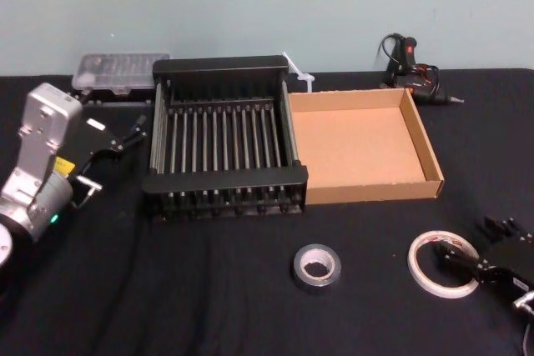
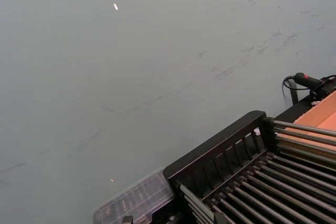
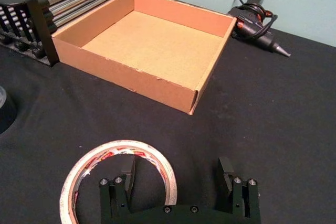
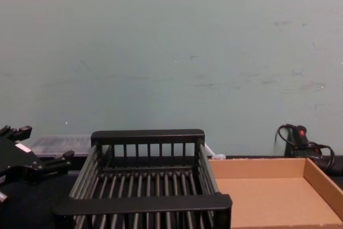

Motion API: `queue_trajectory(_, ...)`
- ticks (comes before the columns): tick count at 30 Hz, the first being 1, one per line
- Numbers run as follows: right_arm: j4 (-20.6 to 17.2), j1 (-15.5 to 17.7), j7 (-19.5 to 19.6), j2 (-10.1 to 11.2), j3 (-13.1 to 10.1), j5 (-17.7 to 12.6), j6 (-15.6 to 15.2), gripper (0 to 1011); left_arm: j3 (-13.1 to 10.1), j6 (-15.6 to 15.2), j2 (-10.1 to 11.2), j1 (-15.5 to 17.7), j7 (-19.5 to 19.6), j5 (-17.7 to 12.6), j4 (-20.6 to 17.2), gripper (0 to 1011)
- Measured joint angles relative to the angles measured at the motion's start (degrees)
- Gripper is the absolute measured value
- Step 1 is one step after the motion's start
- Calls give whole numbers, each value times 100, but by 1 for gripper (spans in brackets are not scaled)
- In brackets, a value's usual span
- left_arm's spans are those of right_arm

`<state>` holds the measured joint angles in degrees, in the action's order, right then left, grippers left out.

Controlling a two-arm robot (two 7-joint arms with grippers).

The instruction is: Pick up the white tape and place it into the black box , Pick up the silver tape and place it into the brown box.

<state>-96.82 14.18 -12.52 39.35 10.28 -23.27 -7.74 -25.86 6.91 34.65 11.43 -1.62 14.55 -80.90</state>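
At front right of table | right gripper [image 3: 178, 174] spread, one finger apparently inside white tape [image 3: 118, 174] | step: grasping it | next: pinch, carry to black box [image 1: 221, 179] | left gripper [image 1: 117, 143] idle, fingers' state unclear.

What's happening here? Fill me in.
A two-armed robot is sorting tape rolls into boxes. Its right hand is open at the white tape, one finger inside the ring and the other outside, with the roll flat on the black table. The silver tape lies untouched nearby. The black box and brown box hold nothing yet. The left hand sits idle beside the black box.
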Motion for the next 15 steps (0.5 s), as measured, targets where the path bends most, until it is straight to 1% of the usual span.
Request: queue_trajectory(15, 64, 11, -110, -211, -118, 137, -93, 1002, 0, 0, 0, 0, 0, 0, 0, 1001)
